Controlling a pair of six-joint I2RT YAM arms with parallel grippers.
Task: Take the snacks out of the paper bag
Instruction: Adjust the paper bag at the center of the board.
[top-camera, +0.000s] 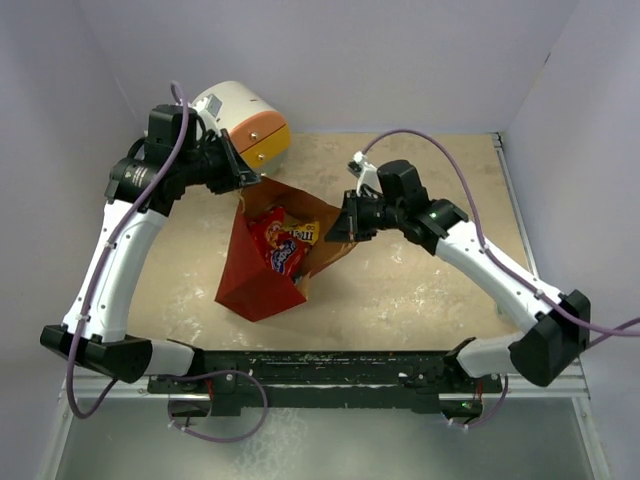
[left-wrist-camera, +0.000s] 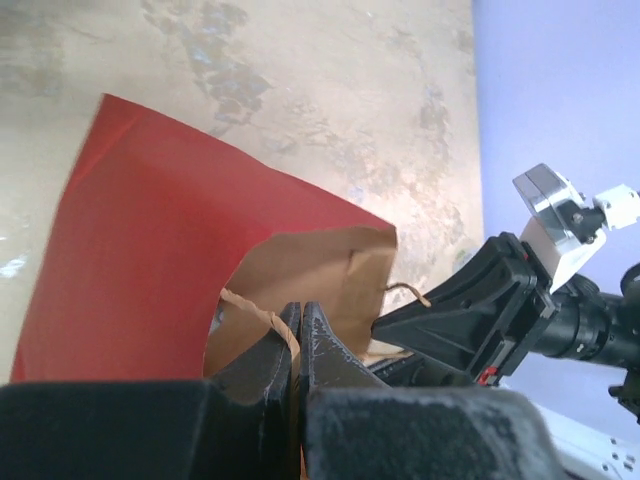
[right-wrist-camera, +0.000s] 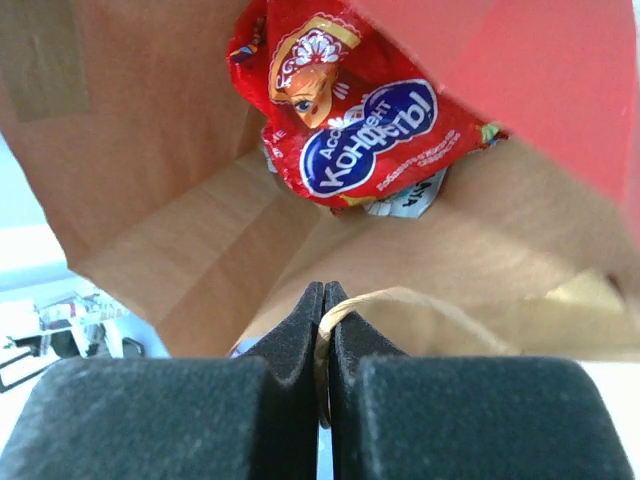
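Table (top-camera: 430, 290): carries the paper bag, left of centre.
Paper bag (top-camera: 258, 292): mouth spread open between the two arms.
Big red bag (right-wrist-camera: 360, 140): inside the paper bag, at the far end.
Left gripper (left-wrist-camera: 300, 335): jaws pinched together on the left handle (left-wrist-camera: 262, 318).
Right gripper (right-wrist-camera: 325, 300): jaws pinched together on the right handle (right-wrist-camera: 420, 298).

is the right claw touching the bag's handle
Touching. The right wrist view shows the right claw shut on the handle, twine pinched inside.
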